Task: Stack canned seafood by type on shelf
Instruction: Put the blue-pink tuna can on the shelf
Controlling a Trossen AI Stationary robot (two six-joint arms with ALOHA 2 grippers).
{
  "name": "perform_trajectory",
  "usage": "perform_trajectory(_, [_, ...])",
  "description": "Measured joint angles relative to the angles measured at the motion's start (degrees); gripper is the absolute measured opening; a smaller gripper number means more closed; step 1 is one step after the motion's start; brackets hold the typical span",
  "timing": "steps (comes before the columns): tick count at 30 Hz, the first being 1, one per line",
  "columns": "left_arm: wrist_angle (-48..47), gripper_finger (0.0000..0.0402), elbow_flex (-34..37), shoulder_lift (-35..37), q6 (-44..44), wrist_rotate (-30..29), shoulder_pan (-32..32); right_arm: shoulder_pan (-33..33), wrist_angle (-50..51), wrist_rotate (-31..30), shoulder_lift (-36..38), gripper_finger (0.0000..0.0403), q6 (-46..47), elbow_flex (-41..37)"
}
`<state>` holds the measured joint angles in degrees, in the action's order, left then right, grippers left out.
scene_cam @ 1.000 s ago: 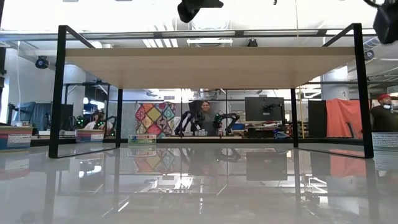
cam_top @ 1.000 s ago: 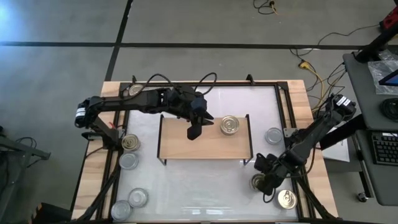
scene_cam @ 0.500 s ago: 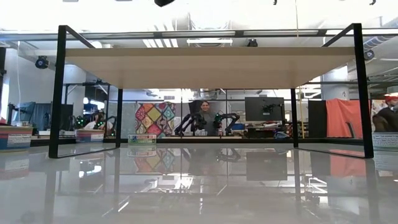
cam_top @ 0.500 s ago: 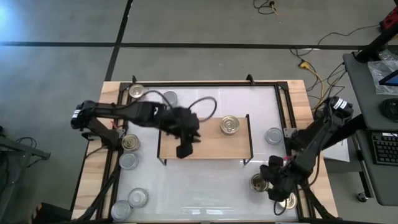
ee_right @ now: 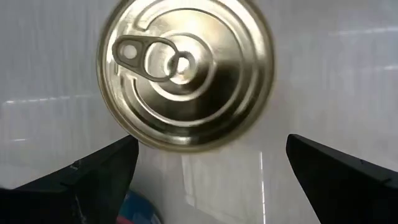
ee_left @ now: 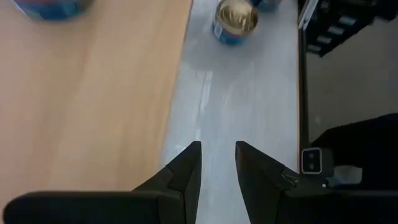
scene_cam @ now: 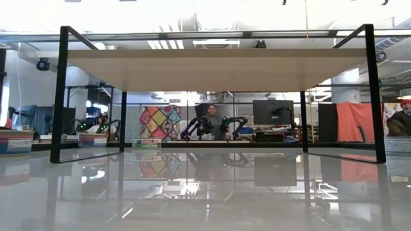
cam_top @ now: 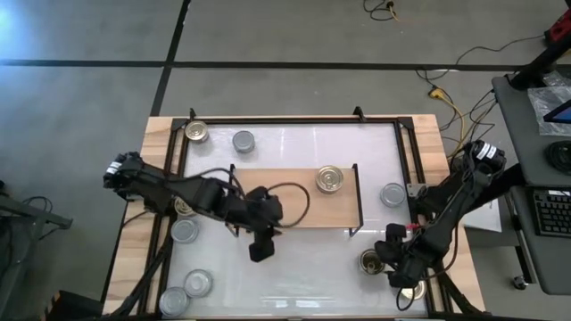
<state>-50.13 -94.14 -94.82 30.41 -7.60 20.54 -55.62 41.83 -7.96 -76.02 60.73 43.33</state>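
White tabletop (cam_top: 294, 259) surrounds shelf (cam_top: 268, 201) bearing 1 gold-topped can (cam_top: 330, 179).

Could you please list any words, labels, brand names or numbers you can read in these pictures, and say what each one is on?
None can be read.
Gold-topped can under the right wrist camera: embossed rings and a pull tab, no lettering.
Can on the shelf: too small to show any print.
Blue-sided can in the left wrist view: label blurred.
Small sign in the room behind the table: too small to read.
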Motion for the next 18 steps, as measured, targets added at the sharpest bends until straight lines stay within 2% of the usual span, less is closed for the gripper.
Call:
perform_trajectory(3, [0.8,0.0084,0.1,-3.0,0.6,0.0,1.3,0.0,-2.8,-0.2,-1.5,0.04,-1.8,-0.2])
perform_trajectory(11, [2.2,0.0084,0.1,-11.9,-4.8,-0.9,2.6,0.9,-13.3,-1.6,-7.6,0.04,-4.9,-0.1])
perform_trajectory(18, [9.8,0.0084,0.1,-17.0,-9.7,-4.5,3.4,1.3,-19.5,-7.9,-12.1,0.04,-5.5,0.9])
